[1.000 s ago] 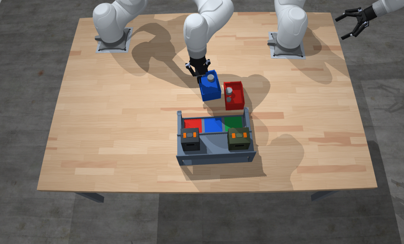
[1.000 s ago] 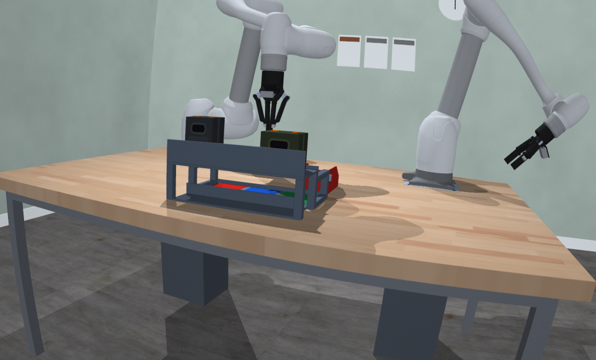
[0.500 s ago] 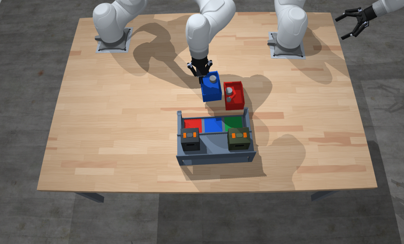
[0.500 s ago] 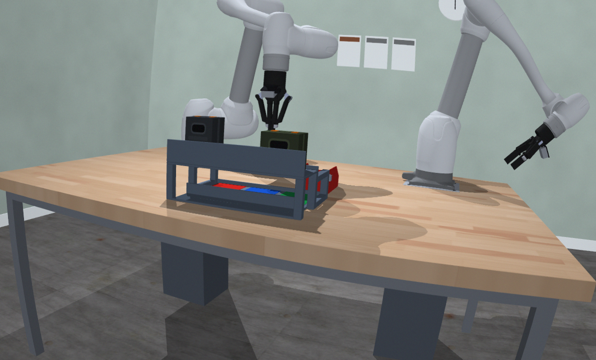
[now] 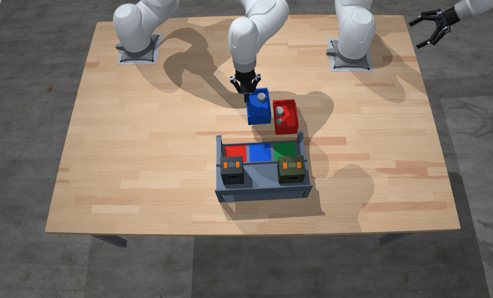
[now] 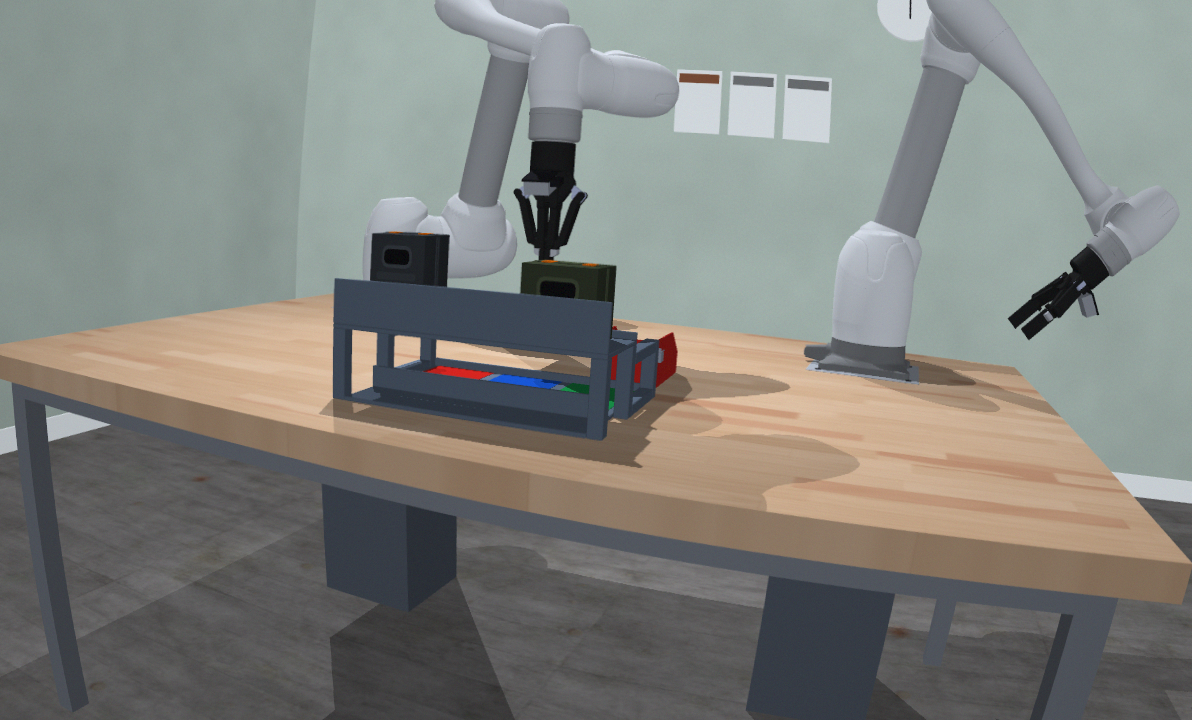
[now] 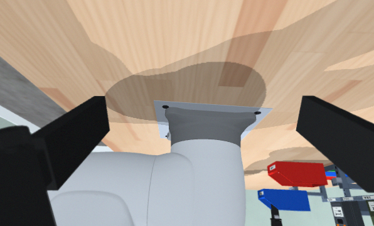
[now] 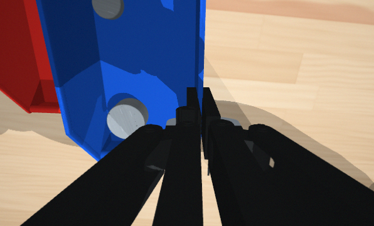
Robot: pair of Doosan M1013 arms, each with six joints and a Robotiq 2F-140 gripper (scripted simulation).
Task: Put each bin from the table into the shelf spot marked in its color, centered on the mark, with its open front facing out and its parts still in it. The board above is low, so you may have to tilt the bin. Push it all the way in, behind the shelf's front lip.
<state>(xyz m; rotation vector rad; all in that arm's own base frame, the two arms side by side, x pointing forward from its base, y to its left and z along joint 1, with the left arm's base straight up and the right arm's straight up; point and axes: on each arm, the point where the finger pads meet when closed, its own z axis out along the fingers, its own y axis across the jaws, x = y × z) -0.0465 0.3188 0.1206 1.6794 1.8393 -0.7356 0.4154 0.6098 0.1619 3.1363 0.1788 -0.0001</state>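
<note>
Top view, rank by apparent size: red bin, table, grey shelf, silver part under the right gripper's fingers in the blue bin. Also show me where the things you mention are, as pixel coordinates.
1. Table [image 5: 130,148]
2. Grey shelf [image 5: 263,195]
3. Red bin [image 5: 290,114]
4. Silver part [image 5: 261,97]

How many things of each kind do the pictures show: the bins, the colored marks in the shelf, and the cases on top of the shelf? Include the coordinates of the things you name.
Bins: 2 (blue [image 5: 258,107] [image 7: 288,201] [image 8: 143,41], red [image 5: 290,118] [image 6: 664,360] [image 7: 303,174] [image 8: 8,47])
Colored marks: 3 (red [image 5: 235,152] [image 6: 457,372], blue [image 5: 259,152] [image 6: 523,381], green [image 5: 283,149] [image 6: 582,391])
Cases: 2 (black [image 5: 232,177] [image 6: 409,268], olive [image 5: 292,174] [image 6: 591,286])
Total: 7
</note>
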